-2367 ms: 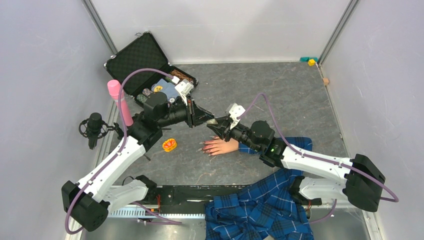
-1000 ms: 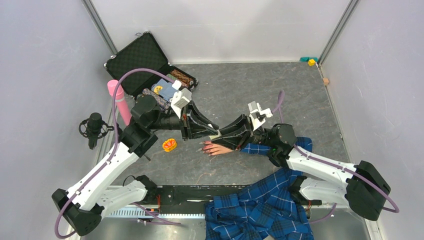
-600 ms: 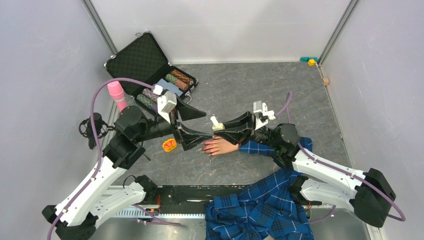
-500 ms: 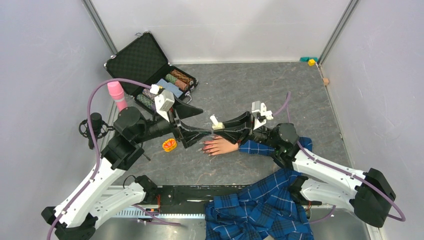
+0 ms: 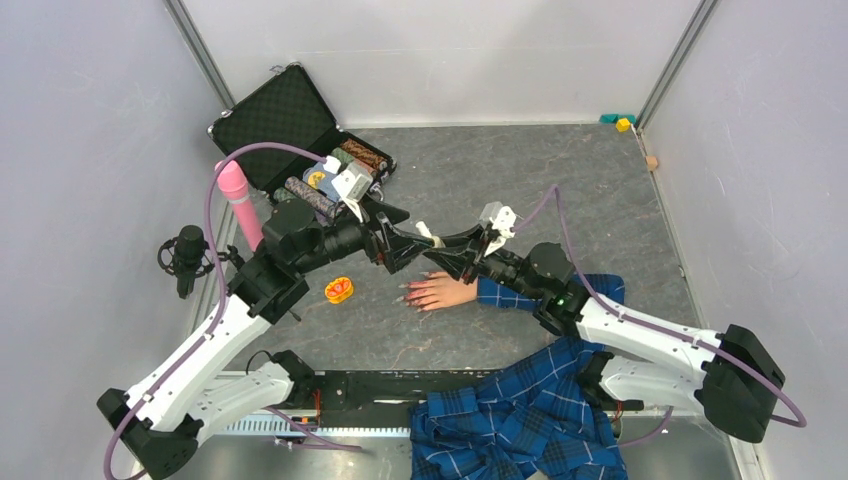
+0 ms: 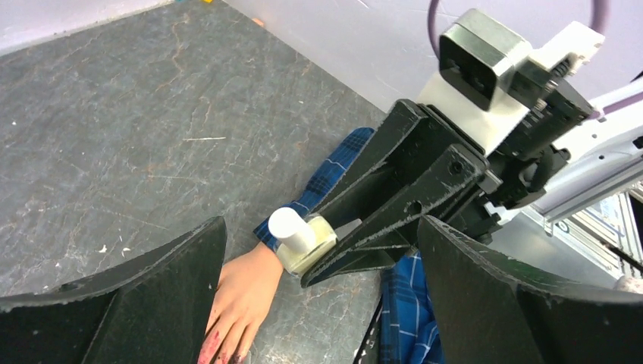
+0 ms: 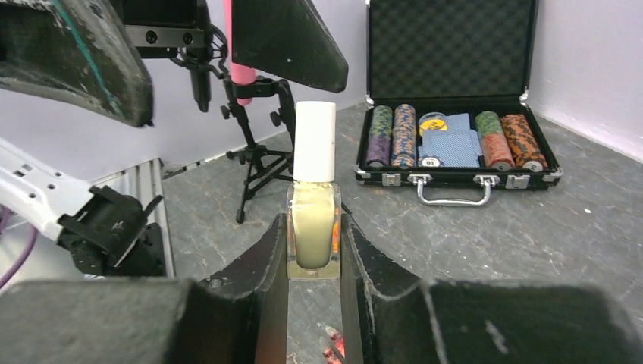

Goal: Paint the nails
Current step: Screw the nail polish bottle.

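Here, a flesh-coloured mannequin hand (image 5: pixel 440 291) in a blue plaid sleeve (image 5: pixel 500 295) lies palm-down on a grey stone-patterned table (image 5: pixel 600 200). Its fingers point toward the left arm's side. Its greyish nails (image 6: pixel 218 353) — the thing to be painted — rest on the tabletop at the fingertips and are too small to count with confidence.

Just above the hand's wrist, the right claw (image 7: pixel 312 250) pinches a small clear glass bottle of pale polish (image 7: pixel 312 227) by its body. This leaves the white cylindrical cap (image 7: pixel 315 140) bare and aimed at the left claw (image 5: pixel 398 236). That hold looks meant to brace the bottle so the cap can be twisted off.

The left claw is spread wide, facing the cap and touching nothing — seemingly placed to close on it.

Counted: two arms, one bottle, one cap, one mannequin hand. Beyond the hand, on the left arm's side, there is one open black case (image 5: pixel 270 115) with rows of poker chips. One small orange object (image 5: pixel 339 290) lies near the fingertips.
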`<state>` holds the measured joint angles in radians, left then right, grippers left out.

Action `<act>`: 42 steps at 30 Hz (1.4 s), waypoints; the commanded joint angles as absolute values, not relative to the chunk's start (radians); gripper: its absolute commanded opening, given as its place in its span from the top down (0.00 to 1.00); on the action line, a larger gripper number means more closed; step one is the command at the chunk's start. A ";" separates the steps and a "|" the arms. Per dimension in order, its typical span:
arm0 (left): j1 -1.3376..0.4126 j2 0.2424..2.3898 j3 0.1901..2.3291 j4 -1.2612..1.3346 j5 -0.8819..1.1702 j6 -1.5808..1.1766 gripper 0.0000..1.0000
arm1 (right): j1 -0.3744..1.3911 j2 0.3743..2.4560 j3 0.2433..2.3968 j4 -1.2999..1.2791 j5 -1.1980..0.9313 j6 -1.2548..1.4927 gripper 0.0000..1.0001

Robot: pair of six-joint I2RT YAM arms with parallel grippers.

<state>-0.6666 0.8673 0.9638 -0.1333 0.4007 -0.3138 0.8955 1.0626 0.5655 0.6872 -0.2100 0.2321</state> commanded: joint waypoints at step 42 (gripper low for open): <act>-0.634 0.990 0.984 -0.136 0.528 -0.403 0.87 | 0.988 1.104 0.677 0.621 -0.006 0.109 1.00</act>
